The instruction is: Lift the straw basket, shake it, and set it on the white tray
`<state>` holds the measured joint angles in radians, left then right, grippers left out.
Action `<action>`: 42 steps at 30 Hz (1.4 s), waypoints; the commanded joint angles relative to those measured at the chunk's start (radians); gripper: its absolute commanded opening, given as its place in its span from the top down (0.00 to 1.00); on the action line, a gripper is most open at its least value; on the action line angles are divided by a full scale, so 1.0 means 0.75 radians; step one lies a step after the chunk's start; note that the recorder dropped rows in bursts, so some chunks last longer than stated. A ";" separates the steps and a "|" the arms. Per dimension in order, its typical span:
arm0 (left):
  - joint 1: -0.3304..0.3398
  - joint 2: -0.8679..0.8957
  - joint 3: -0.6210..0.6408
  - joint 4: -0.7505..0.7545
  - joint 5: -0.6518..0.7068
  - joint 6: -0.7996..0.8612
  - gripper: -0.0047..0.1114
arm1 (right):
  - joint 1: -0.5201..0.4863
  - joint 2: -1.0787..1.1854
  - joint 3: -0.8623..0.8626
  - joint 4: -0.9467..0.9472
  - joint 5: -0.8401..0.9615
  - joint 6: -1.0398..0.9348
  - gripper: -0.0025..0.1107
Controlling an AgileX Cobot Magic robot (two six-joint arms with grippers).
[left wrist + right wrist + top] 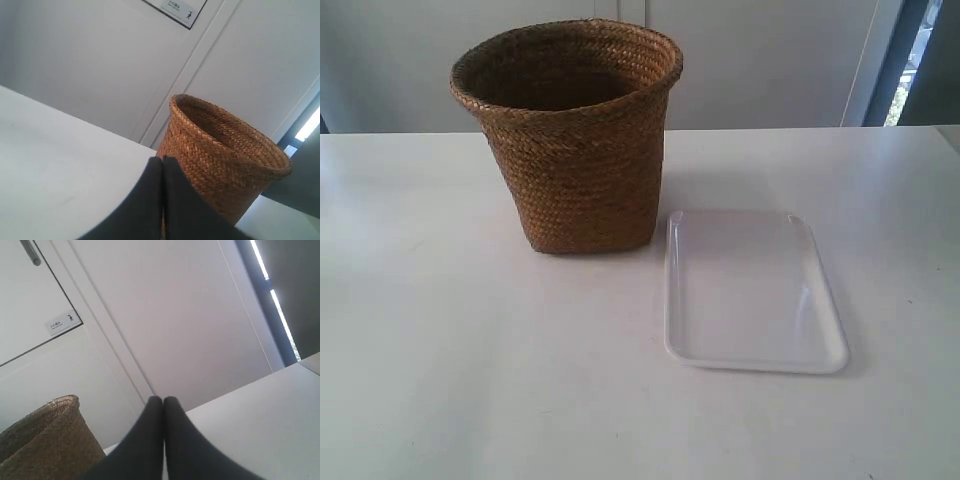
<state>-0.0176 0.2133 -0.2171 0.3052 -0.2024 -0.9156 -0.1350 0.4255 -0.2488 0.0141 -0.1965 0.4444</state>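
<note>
left pincer: both dark fingers are pressed flat against each other, with no gap and nothing held. it sits well above the counter and faces the straw basket, which stands well beyond the fingertips. there is no contact between fingertips and weave.

right pincer: fully closed in the same manner, fingers tip to tip, holding nothing. the straw basket appears off to one side of it, apart from the fingers. the counter runs on behind.

straw basket: upright on the white counter, mouth open upward, flared round rim above a narrower squarish base. the interior is dark and no contents are visible.

white tray: lies flat on the counter at the exterior view's right of the basket and nearer the camera. it is glossy and carries nothing. its far corner sits just beside the basket's base; the two may be touching, but the view does not resolve this.

background: pale wall panels carry a small sign, seen in both wrist views.
</note>
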 commanded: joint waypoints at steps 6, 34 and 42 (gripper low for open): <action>-0.007 0.060 -0.009 0.002 0.101 0.041 0.96 | -0.007 0.012 -0.010 -0.011 0.116 0.011 0.98; -0.007 0.483 -0.266 0.043 0.174 0.396 0.96 | -0.007 0.214 -0.119 -0.028 0.245 -0.169 0.98; -0.007 0.739 -0.431 0.043 0.194 0.382 0.96 | -0.007 0.515 -0.321 -0.028 0.414 -0.175 0.98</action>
<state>-0.0176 0.7134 -0.5100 0.3322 -0.0605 -0.6232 -0.1350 0.7348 -0.4399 0.0000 0.0753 0.3294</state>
